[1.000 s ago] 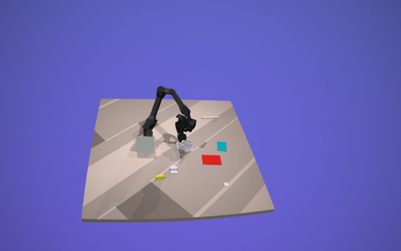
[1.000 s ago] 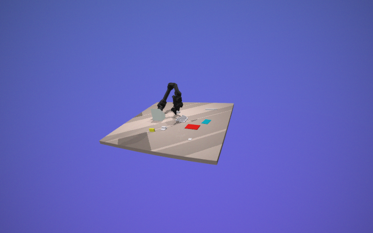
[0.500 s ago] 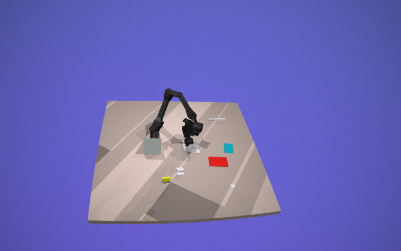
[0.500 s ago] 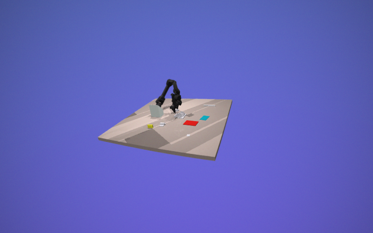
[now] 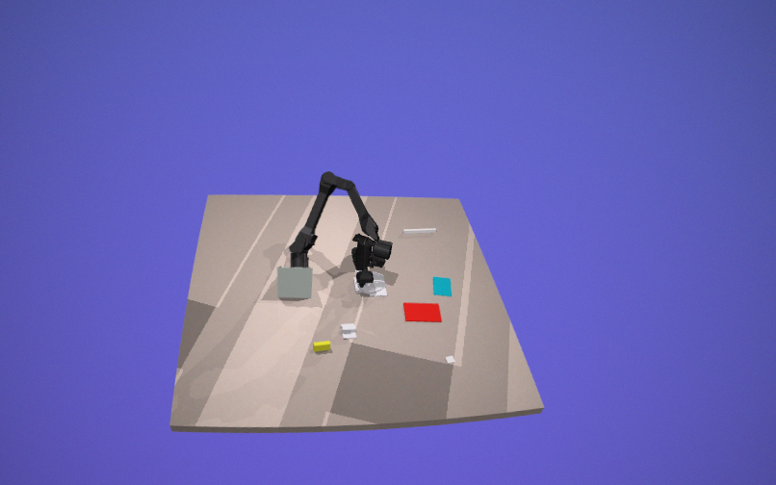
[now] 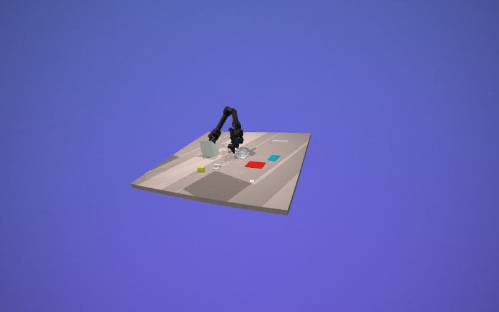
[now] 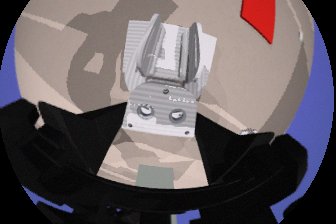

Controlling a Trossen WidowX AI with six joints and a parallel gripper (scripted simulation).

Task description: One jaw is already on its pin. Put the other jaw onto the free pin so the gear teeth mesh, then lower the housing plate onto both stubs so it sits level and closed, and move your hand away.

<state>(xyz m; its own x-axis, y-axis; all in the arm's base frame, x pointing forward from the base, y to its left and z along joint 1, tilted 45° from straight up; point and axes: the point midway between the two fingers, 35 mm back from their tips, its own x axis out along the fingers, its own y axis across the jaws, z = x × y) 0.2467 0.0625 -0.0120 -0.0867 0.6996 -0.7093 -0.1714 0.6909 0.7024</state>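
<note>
My gripper [image 5: 365, 284] [image 6: 233, 151] [image 7: 160, 110] points down and is shut on the white housing plate [image 7: 160, 103], one black finger at each side. The plate has two round holes with something bright inside each. It looks roughly level and covers the rear ends of the jaws. Two upright white jaws, a left one [image 7: 149, 54] and a right one [image 7: 195, 52], stand side by side with a gap between them on the pale base [image 5: 381, 293] [image 7: 131, 39]. The pins and gear teeth are hidden under the plate. I cannot tell whether the plate rests on the stubs.
A grey-green block [image 5: 294, 283] [image 6: 208, 148] [image 7: 155, 176] stands by the arm's foot. A red sheet [image 5: 422, 312] [image 6: 255, 164] [image 7: 259, 7] and a teal sheet [image 5: 442, 286] lie right of the base. A white bracket [image 5: 349, 326] and yellow block [image 5: 322, 345] are in front. A white bar [image 5: 419, 231] lies behind.
</note>
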